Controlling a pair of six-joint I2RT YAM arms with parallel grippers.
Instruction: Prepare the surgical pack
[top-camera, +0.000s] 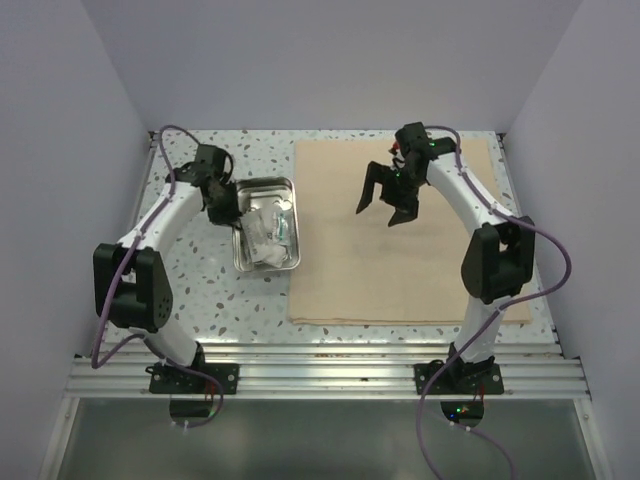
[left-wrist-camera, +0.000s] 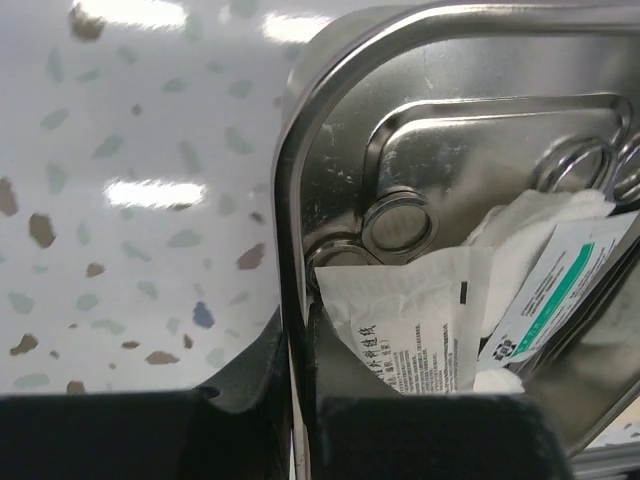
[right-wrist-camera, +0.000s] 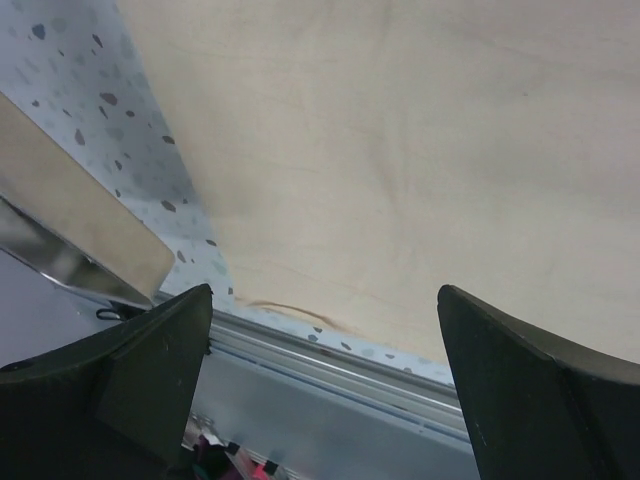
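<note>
The steel tray (top-camera: 262, 183) is held up over the speckled table, left of the beige cloth (top-camera: 400, 260). My left gripper (top-camera: 228, 212) is shut on the tray's left rim. In the left wrist view the rim (left-wrist-camera: 290, 200) runs down between the two fingers of the left gripper (left-wrist-camera: 297, 322). Inside the tray lie a white printed packet (left-wrist-camera: 420, 320), a green-striped packet (left-wrist-camera: 560, 290), white gauze (left-wrist-camera: 540, 215) and the metal finger rings of instruments (left-wrist-camera: 580, 165). My right gripper (top-camera: 388, 205) hangs open above the cloth (right-wrist-camera: 400, 150). Nothing is between the fingers of the right gripper (right-wrist-camera: 325, 290).
The cloth's left edge lies close to the tray's right side (right-wrist-camera: 80, 230). An aluminium rail (top-camera: 320, 370) runs along the table's near edge by both arm bases. White walls enclose the table at the left, back and right.
</note>
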